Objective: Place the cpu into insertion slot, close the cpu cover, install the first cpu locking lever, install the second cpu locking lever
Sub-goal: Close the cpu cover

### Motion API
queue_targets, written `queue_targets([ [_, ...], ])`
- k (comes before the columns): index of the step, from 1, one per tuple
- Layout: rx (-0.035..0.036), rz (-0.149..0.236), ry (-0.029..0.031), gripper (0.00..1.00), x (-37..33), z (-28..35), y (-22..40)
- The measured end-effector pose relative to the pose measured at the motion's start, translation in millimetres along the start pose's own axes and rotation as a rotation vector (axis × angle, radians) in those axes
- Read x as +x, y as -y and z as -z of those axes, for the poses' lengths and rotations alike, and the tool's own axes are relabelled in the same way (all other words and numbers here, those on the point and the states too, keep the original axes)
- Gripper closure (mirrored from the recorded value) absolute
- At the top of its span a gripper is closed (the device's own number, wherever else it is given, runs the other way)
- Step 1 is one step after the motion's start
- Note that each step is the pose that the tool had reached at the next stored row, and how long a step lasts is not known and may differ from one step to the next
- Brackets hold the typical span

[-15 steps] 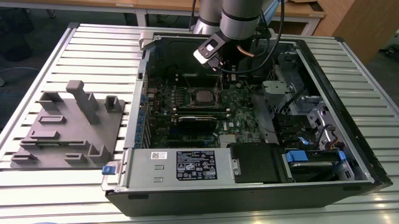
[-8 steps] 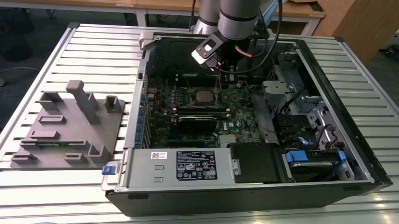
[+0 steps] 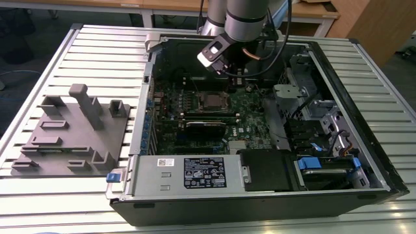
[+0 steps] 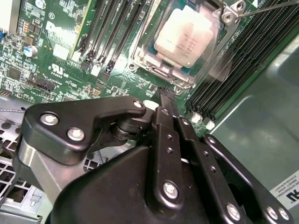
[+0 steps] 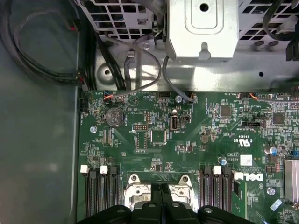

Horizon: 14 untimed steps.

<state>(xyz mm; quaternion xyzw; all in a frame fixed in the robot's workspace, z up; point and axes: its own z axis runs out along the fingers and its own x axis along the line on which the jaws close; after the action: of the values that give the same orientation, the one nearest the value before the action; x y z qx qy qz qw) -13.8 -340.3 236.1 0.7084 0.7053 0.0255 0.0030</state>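
Bright, even overhead light fills the exterior view. The pale slatted table (image 3: 97,44) gleams, and toward 6 o'clock a strip of it washes out almost white. The open computer case (image 3: 227,209) is dimmer inside, and the arm (image 3: 247,19) shades the circuit board (image 3: 247,105) toward 12 o'clock.

In the second wrist view, glare bleaches the top of the cpu (image 4: 187,37) to a creamy white. The black gripper (image 4: 166,93), close to the lens, looks soft, with dull highlights along its edges.

In the first wrist view the metal bracket (image 5: 203,28) shines, the circuit board is evenly lit, and the case wall beside it lies in murky teal shade.
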Motion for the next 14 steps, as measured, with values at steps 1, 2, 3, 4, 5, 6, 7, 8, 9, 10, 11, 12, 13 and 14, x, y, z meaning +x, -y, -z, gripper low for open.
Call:
queue_targets([
  [1,0.0000,0.000,0.0000,0.89,0.0,0.0,0.6],
  [2,0.0000,0.000,0.0000,0.89,0.0,0.0,1.2],
  [3,0.0000,0.000,0.0000,0.89,0.0,0.0,1.7],
  [4,0.0000,0.000,0.0000,0.89,0.0,-0.1,2.2],
  [5,0.0000,0.000,0.0000,0.89,0.0,-0.1,2.5],
  [6,0.0000,0.000,-0.0001,0.89,0.0,-0.1,2.6],
  [7,0.0000,0.000,0.0000,0.89,0.0,-0.1,2.7],
  [8,0.0000,0.000,0.0001,0.89,0.0,0.0,2.9],
  [9,0.0000,0.000,0.0000,0.89,0.0,0.0,3.0],
  [10,0.0000,0.000,0.0000,0.89,0.0,0.0,3.1],
  [11,0.0000,0.000,0.0000,0.89,0.0,0.0,3.3],
  [12,0.0000,0.000,0.0000,0.89,0.0,0.0,3.5],
  [13,0.0000,0.000,0.0000,0.89,0.0,0.0,3.7],
  [14,0.0000,0.000,0.0000,0.89,0.0,0.0,3.9],
])
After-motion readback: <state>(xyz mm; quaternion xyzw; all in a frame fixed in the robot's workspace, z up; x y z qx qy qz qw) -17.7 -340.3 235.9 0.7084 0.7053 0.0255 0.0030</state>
